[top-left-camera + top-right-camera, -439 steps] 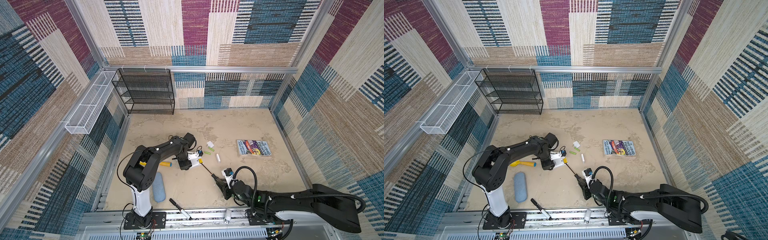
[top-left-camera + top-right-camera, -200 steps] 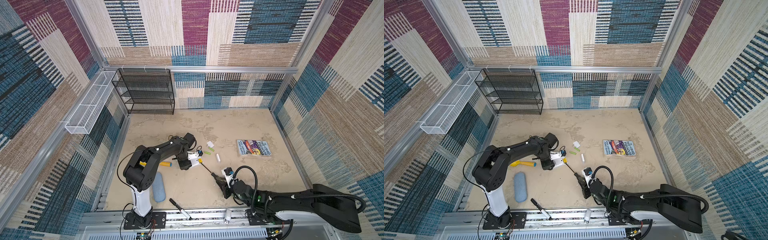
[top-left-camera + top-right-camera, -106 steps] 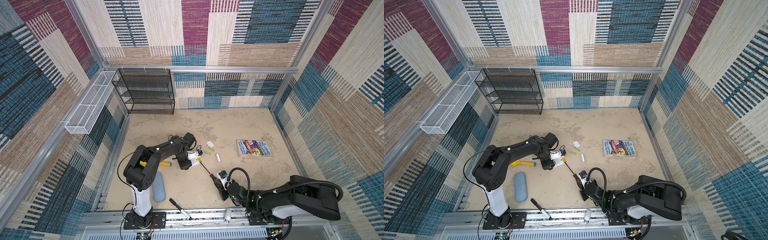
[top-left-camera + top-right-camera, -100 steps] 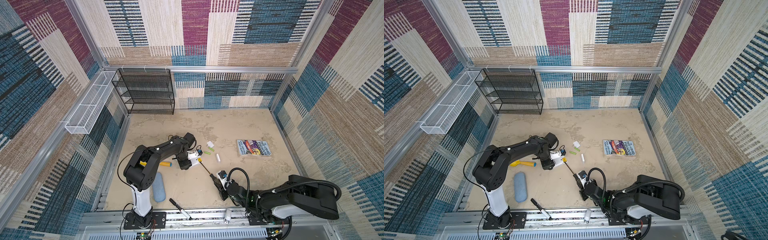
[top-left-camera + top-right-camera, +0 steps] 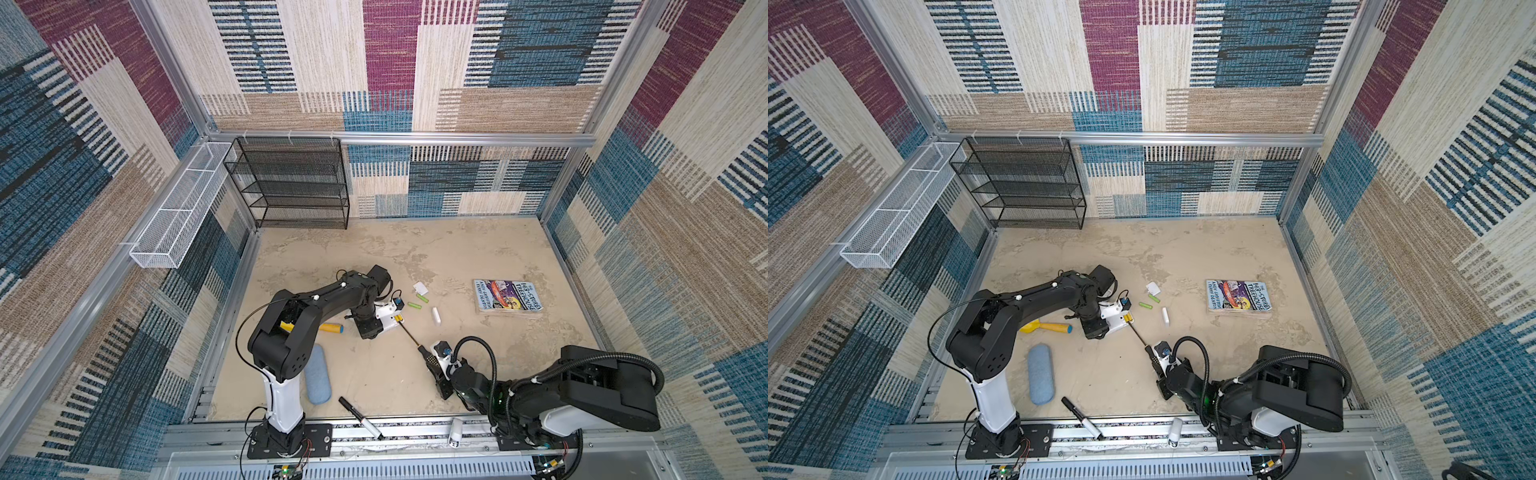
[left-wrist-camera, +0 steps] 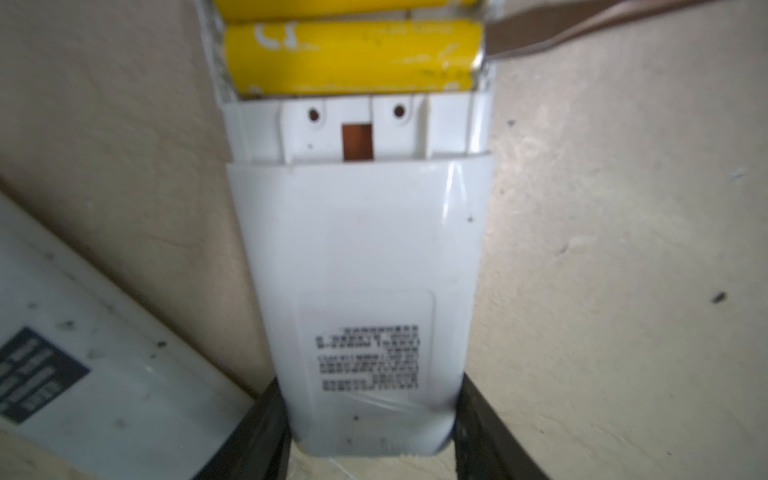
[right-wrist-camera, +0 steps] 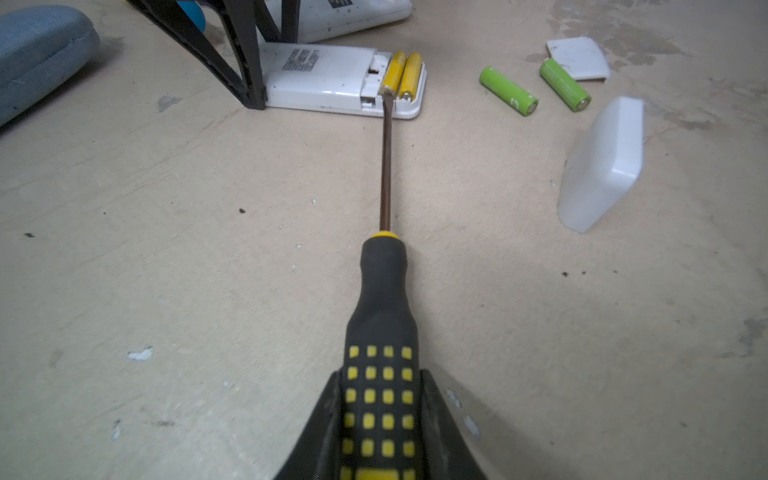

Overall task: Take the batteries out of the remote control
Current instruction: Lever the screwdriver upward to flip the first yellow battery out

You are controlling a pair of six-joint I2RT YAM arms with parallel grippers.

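Observation:
The white remote control (image 6: 361, 270) lies back-up on the floor with its battery bay open. My left gripper (image 6: 370, 415) is shut on its closed end, a black finger on each side. Two yellow batteries (image 7: 392, 72) (image 6: 353, 58) sit side by side in the bay. Two lime green batteries (image 7: 508, 90) (image 5: 414, 306) lie loose on the floor beyond it. My right gripper (image 7: 382, 399) is shut on a black-and-yellow screwdriver (image 7: 382, 311). The screwdriver's blade (image 6: 540, 33) rests against the end of the nearer yellow battery. Both top views show the remote (image 5: 386, 320) (image 5: 1115, 320) and the screwdriver (image 5: 1142, 336).
A second white remote (image 6: 83, 374) lies beside the held one. A white battery cover (image 7: 577, 56) and a white oblong piece (image 7: 602, 162) lie near the green batteries. A blue case (image 5: 318, 374), a yellow handle (image 5: 328, 328), a marker (image 5: 359, 417), a book (image 5: 508, 296) and a black rack (image 5: 295, 183) are around.
My right arm's rear links have folded up and drawn in toward the middle, and the screwdriver has edged slightly toward the remote. The left arm and remote have not moved.

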